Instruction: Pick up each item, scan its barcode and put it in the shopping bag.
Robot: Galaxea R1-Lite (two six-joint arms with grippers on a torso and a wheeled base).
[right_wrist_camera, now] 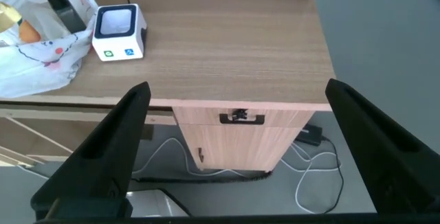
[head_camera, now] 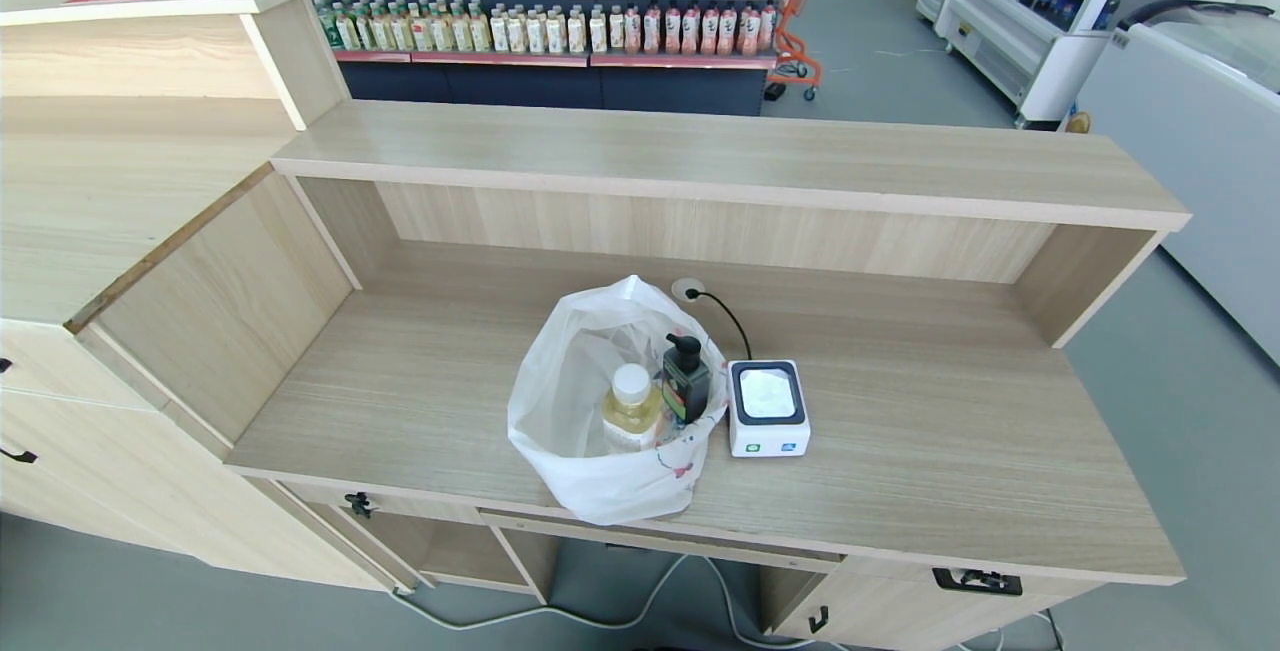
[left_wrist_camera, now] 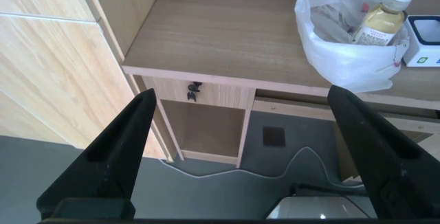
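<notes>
The shopping bag sits near the front edge of the wooden surface, mouth open and upward. Two items stand inside it: a clear bottle of pale yellow liquid with a white cap, and beside it a dark pump bottle. Judging by that, the bagging looks largely done.

The bag is thin, soft plastic that would likely crumple or drag if nudged, so it gives no firm hold. Both bottles look rigid and smooth, with some weight from their contents. Each is best taken across the body from above, below the cap or pump head, since the pump could depress or twist.

The white barcode scanner stands just beside the bag on the robot's right, nearly touching it. Its black cable runs back to a round port, and either could snag a reach from that side.

The left gripper hangs off the front of the surface, above its level, jaws spread wide and holding nothing. The right gripper is likewise high before the drawer front, jaws wide apart and empty.
</notes>
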